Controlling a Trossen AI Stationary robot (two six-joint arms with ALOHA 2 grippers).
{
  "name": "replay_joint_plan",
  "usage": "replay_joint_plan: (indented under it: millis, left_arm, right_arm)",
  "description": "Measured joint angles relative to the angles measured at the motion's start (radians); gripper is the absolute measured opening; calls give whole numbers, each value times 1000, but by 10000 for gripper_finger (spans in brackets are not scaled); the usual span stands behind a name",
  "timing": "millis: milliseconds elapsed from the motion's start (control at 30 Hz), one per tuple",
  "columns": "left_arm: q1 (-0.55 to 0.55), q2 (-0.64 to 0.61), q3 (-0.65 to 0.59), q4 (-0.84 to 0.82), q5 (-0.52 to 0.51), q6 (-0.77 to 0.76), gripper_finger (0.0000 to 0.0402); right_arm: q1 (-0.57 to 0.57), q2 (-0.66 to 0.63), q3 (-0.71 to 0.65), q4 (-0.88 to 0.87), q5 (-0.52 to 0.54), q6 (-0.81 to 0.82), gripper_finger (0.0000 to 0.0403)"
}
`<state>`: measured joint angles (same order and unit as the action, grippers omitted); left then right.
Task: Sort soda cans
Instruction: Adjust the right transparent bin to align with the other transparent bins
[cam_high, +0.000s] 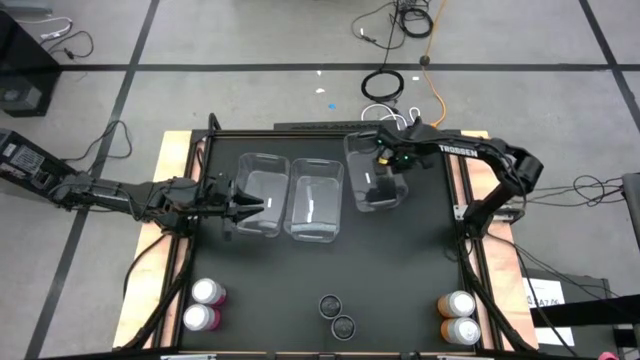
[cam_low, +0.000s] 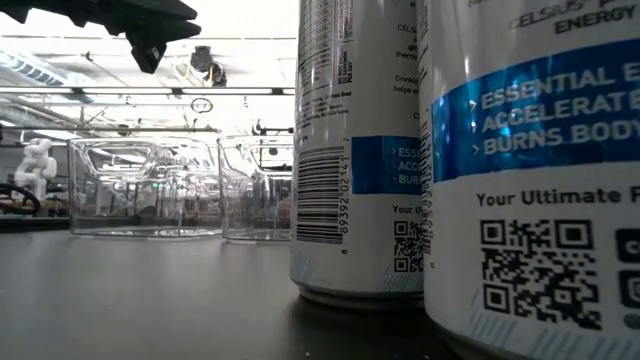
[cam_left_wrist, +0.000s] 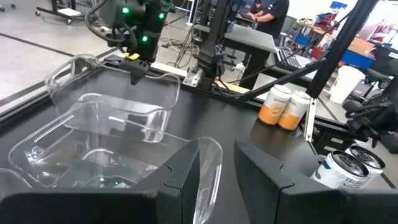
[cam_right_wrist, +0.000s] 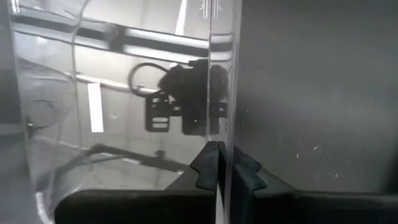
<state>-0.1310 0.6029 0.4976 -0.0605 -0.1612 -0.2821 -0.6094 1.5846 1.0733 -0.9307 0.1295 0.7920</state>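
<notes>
Six soda cans stand upright along the table's near edge: two pink (cam_high: 204, 304) at the left, two with dark tops and white-and-blue labels (cam_high: 337, 315) in the middle, two orange (cam_high: 460, 316) at the right. Three clear plastic bins sit mid-table. My right gripper (cam_high: 385, 158) points down, shut on the rightmost bin (cam_high: 372, 185). My left gripper (cam_high: 252, 207) hovers open and level above the leftmost bin (cam_high: 263, 193), its fingers (cam_left_wrist: 183, 180) apart with nothing between them. My right gripper pinches the rightmost bin's side wall (cam_right_wrist: 224, 112) at its top rim, one finger (cam_right_wrist: 208, 165) inside the bin and one outside. The fingers come from above, pointing down. Whether the bin's bottom is off the table I cannot tell.
The middle bin (cam_high: 315, 198) stands close beside the leftmost one. The table is black with a raised frame (cam_high: 470, 250) along its sides. Open black surface lies between the bins and the cans. People and equipment show in the room beyond.
</notes>
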Motion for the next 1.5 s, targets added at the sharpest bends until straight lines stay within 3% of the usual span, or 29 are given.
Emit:
replay_joint_plan:
  millis: [267, 633, 933, 1067, 1500]
  left_arm:
    - [0, 0, 0, 0, 0, 0, 109]
    - [0, 0, 0, 0, 0, 0, 109]
    - [0, 0, 0, 0, 0, -1, 109]
    - [0, 0, 0, 0, 0, -1, 109]
    - [0, 0, 0, 1, 0, -2, 109]
  right_arm:
    - [119, -110, -12, -106, 51, 131, 1]
    - [416, -315, -289, 28, 23, 566, 0]
    - [601, -352, -319, 22, 83, 801, 0]
    - [636, -352, -319, 28, 136, 856, 0]
    - [638, -351, -317, 23, 129, 848, 33]
